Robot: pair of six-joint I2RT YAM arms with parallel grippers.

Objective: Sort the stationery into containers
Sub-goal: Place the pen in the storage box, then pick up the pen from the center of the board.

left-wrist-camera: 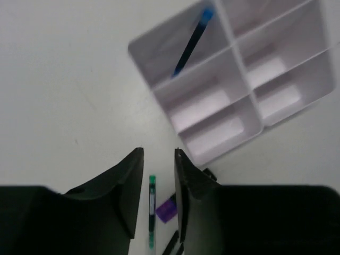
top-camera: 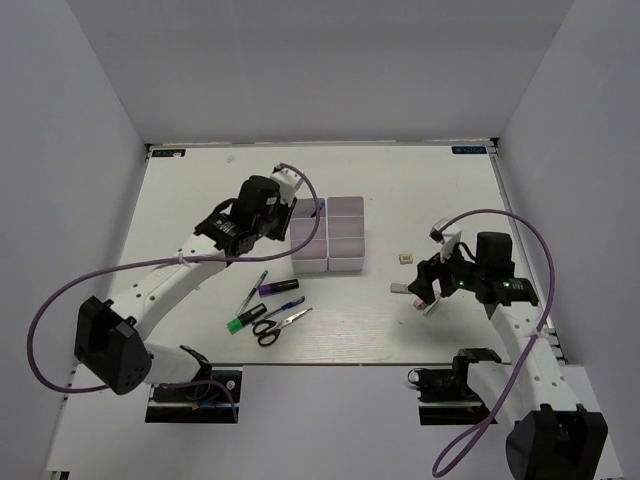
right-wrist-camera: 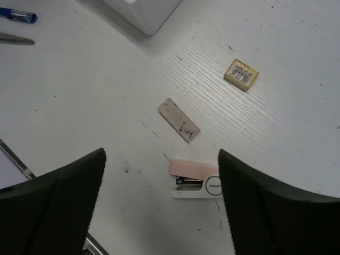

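The bins (top-camera: 345, 268) stand in the middle of the bench (top-camera: 200, 190), where either arm can reach them. One blue pen (left-wrist-camera: 188, 45) is lodged in the far-left corner bin. It lies slanted, apparently because it is longer than the bin floor and so leans against a wall. The neighbouring bins seen from the left wrist appear bare.

The left fingers (left-wrist-camera: 139, 164) are held above the bench just beside that corner bin. They are parted only narrowly and nothing is grasped, a gap suited to thin items. Below them a thin pen (left-wrist-camera: 152, 212) and the purple marker (left-wrist-camera: 166, 209) are seen on the bench. The green marker (top-camera: 243, 320) and scissors (top-camera: 270, 327) lie nearer the front edge. All four sit on the left arm's side and are judged to fall to it.

The right fingers (top-camera: 428, 296) are spread wide with nothing grasped. They are poised over the stapler (right-wrist-camera: 194, 178), which rests on the bench between the tips in the wrist view. The wide spread is judged to be for straddling its body. A grey eraser (right-wrist-camera: 179, 119) lies just beyond the stapler and a beige eraser (right-wrist-camera: 241, 74) farther off, both apart from the bins.

The stapler is judged to be the next pick. The fingers would need squaring across its narrow width, since a skewed closure could push it aside.
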